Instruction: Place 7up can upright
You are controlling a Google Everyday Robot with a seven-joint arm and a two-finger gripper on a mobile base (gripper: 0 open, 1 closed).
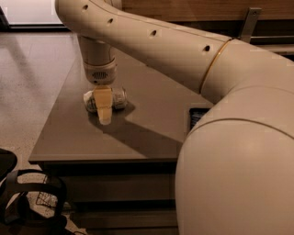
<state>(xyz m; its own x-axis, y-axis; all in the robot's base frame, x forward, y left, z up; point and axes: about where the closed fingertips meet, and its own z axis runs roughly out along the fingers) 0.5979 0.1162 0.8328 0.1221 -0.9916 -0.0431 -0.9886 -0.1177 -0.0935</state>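
Plastic hanging over metal

The cream gripper (pixel 104 110), right over the lying 7up can (pixel 118 97), is looking like matt plastic; the can's silvery skin is glinting dully, and the table (pixel 151 121) is showing a smooth satin top.

Silvery 7up can (pixel 118 98) lies sideways on table (pixel 151 124) under hand (pixel 104 110)

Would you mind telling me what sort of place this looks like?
Probably an office break area: a grey table, polished speckled floor and wood-panelled wall. The gripper is low over the 7up can lying there.
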